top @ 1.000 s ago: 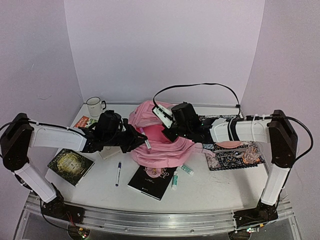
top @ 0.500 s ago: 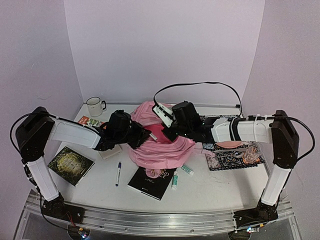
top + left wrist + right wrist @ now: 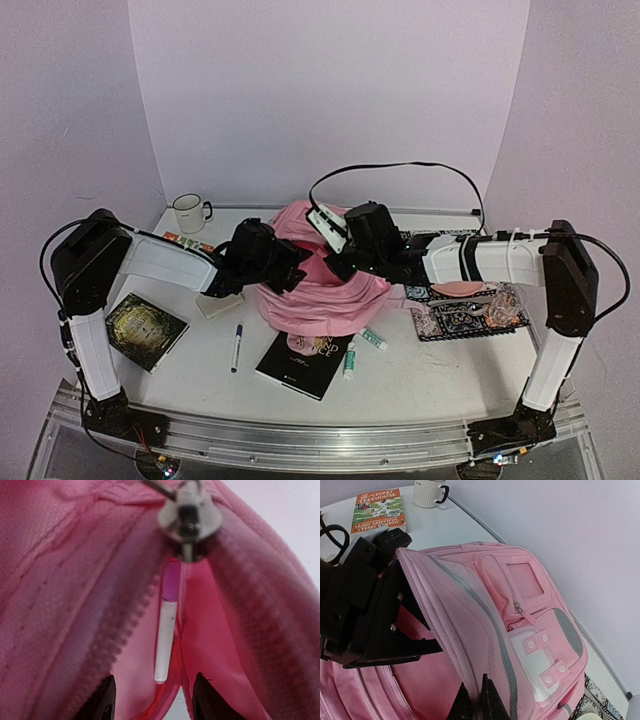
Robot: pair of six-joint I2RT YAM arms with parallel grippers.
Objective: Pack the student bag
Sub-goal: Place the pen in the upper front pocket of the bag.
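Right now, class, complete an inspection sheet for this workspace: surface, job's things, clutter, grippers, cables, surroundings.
Surface: white table, crowded.
Job's things: student bag, main zip open; pen inside the opening.
Clutter: mug, paperback, dark book, black notebook, blue marker, green tubes, patterned case.
Grippers: left gripper open inside the bag; right gripper shut on the bag's rim.
Cables: black cable looping above the right arm.
Surroundings: plain pale walls, nothing else seen.
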